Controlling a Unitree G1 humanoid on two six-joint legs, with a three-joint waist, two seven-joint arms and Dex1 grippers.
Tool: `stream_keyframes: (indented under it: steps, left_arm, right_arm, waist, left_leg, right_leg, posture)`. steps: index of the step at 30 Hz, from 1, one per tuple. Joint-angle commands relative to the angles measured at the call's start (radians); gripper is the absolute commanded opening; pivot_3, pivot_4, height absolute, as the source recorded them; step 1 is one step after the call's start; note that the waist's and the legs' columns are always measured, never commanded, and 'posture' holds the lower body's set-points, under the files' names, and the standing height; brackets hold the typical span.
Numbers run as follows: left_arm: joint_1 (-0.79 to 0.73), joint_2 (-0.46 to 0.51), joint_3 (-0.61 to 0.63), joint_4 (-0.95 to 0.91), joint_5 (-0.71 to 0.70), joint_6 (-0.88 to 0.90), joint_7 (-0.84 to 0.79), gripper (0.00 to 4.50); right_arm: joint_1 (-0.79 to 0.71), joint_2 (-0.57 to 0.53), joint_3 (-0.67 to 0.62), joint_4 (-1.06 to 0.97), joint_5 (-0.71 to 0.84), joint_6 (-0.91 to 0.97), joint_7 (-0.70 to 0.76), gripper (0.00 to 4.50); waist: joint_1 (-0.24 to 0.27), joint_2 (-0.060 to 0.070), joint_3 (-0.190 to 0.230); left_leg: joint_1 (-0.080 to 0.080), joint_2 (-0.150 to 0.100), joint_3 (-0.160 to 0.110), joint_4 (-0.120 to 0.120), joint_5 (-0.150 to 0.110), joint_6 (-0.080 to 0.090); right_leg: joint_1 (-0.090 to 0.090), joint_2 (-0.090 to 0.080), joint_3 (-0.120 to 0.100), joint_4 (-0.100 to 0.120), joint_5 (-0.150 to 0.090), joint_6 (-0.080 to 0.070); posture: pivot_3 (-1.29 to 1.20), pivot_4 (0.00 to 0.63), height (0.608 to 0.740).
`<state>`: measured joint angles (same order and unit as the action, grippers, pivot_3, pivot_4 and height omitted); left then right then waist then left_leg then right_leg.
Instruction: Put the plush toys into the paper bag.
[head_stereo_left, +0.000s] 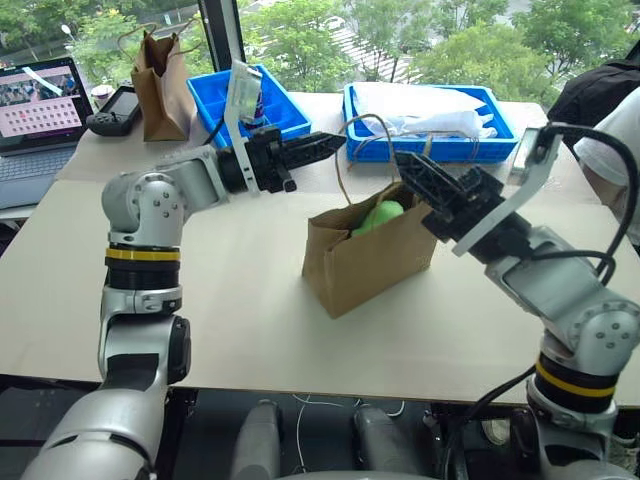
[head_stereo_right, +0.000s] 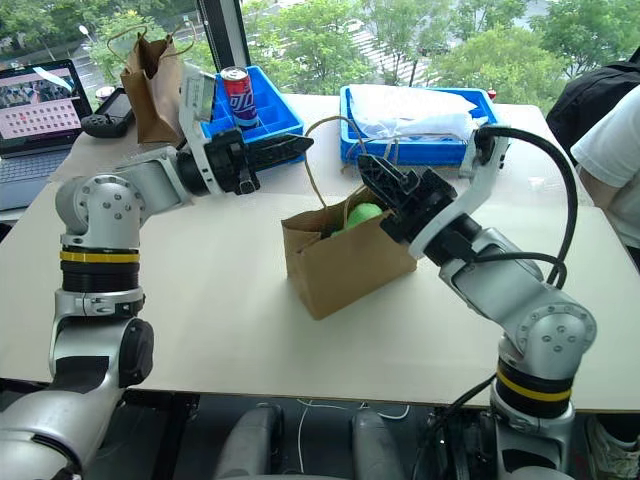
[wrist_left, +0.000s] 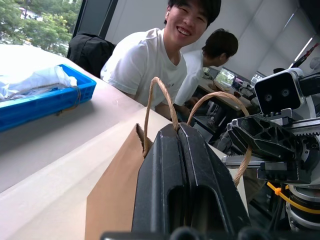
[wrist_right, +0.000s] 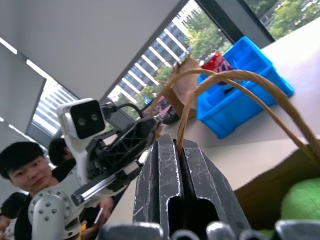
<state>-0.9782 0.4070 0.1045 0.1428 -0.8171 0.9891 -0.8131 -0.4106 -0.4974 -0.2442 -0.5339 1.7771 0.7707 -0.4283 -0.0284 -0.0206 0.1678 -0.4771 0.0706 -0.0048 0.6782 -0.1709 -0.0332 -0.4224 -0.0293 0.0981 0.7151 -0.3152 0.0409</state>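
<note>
Left gripper (head_stereo_left: 325, 143): fingers pressed together, pinching a looped cord handle, level, pointing right, above and just left of the wide light-brown kraft paper bag (head_stereo_left: 365, 262) standing mid-table (head_stereo_left: 230, 310). Lime-green rounded plush toy (head_stereo_left: 380, 215) sits inside the bag's open mouth. Right gripper (head_stereo_left: 412, 168): pressed together, nearer the bag, over its right rim. Its wrist view suggests a looped cord handle (wrist_right: 235, 80) pinched; head views leave this unclear. Red toy: cannot locate.

The light-brown kraft paper bag (head_stereo_left: 365, 262) stands upright and open near the middle of the tabletop (head_stereo_left: 240, 320), its two looped cord handles (head_stereo_left: 352, 150) rising above the rim. The lime-green plush toy (head_stereo_left: 381, 215) lies inside, its rounded top showing at the mouth.
</note>
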Motion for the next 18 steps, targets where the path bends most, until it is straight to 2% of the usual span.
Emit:
stream_keyframes:
  steps: [1, 3, 5, 7, 8, 9, 12, 17, 18]
  left_arm:
    - [-0.003, 0.001, -0.020, -0.061, -0.009, 0.012, -0.022, 0.00]
    - [-0.004, 0.004, -0.021, -0.068, -0.012, 0.016, -0.030, 0.00]
    - [-0.018, 0.011, -0.004, -0.053, -0.042, 0.051, -0.045, 0.58]
    - [-0.025, 0.024, 0.007, -0.045, -0.055, 0.067, -0.058, 0.89]
    - [-0.028, 0.031, 0.009, -0.042, -0.055, 0.069, -0.063, 1.48]
    - [-0.032, 0.040, 0.015, -0.035, -0.056, 0.071, -0.068, 1.51]
    - [-0.048, 0.069, 0.032, -0.008, -0.049, 0.059, -0.076, 2.57]
    - [-0.007, 0.165, 0.084, -0.022, -0.048, -0.005, -0.165, 4.33]
    - [0.019, 0.189, 0.087, -0.036, -0.035, -0.033, -0.191, 4.44]
  right_arm:
    - [0.022, -0.063, -0.021, -0.052, 0.053, -0.031, -0.002, 0.02]
    - [0.036, -0.091, -0.029, -0.058, 0.079, -0.045, -0.001, 0.02]
    - [0.051, -0.138, -0.052, -0.055, 0.112, -0.045, 0.010, 0.64]
    - [0.062, -0.184, -0.069, -0.054, 0.146, -0.040, 0.030, 1.18]
    - [0.065, -0.206, -0.074, -0.053, 0.159, -0.041, 0.040, 1.56]
    - [0.065, -0.227, -0.082, -0.050, 0.172, -0.041, 0.047, 1.68]
    - [0.065, -0.285, -0.104, -0.038, 0.194, -0.036, 0.084, 2.74]
    - [0.139, -0.425, -0.218, -0.014, 0.195, 0.045, 0.250, 4.46]
    - [0.166, -0.461, -0.253, -0.007, 0.195, 0.072, 0.293, 4.50]
  waist:
    - [0.001, 0.000, 0.000]
    - [-0.002, 0.000, 0.000]
    - [-0.005, 0.000, 0.000]
    - [-0.005, 0.000, 0.000]
    - [-0.005, 0.000, 0.000]
    - [-0.006, 0.000, 0.000]
    - [-0.008, 0.000, 0.000]
    - [-0.007, -0.001, 0.000]
    - [-0.007, -0.001, 0.000]
  left_leg:
    - [0.000, 0.000, 0.000, 0.000, 0.000, 0.000]
    - [0.000, 0.000, 0.000, 0.000, 0.000, 0.000]
    - [0.001, 0.000, 0.000, 0.000, 0.001, 0.001]
    - [0.001, 0.000, 0.000, 0.000, 0.001, 0.001]
    - [0.000, 0.000, 0.000, 0.000, 0.001, 0.001]
    - [0.000, 0.000, 0.000, 0.000, 0.001, 0.001]
    - [0.001, 0.000, 0.000, 0.000, 0.001, 0.001]
    - [0.000, 0.000, -0.001, 0.000, 0.001, 0.001]
    - [0.000, 0.000, -0.001, 0.000, 0.001, 0.001]
  right_leg:
    - [0.000, 0.000, 0.000, 0.000, 0.000, 0.000]
    - [0.000, 0.000, 0.000, 0.000, 0.000, 0.000]
    - [0.000, 0.000, 0.000, 0.001, 0.000, 0.000]
    - [0.000, 0.000, 0.000, 0.001, 0.000, 0.000]
    - [0.000, 0.000, 0.000, 0.000, 0.000, 0.000]
    - [0.000, 0.000, 0.000, 0.000, 0.000, 0.000]
    - [0.000, 0.000, 0.000, 0.001, 0.000, 0.000]
    - [0.000, 0.000, 0.000, 0.000, 0.000, 0.000]
    - [0.001, 0.000, 0.000, 0.000, 0.000, 0.000]
  posture:
    - [0.00, 0.150, 0.676]
    - [0.00, 0.150, 0.676]
    - [0.00, 0.150, 0.676]
    - [0.00, 0.150, 0.676]
    - [0.00, 0.150, 0.676]
    - [0.00, 0.150, 0.676]
    - [0.00, 0.150, 0.676]
    - [0.00, 0.150, 0.676]
    - [0.00, 0.150, 0.676]
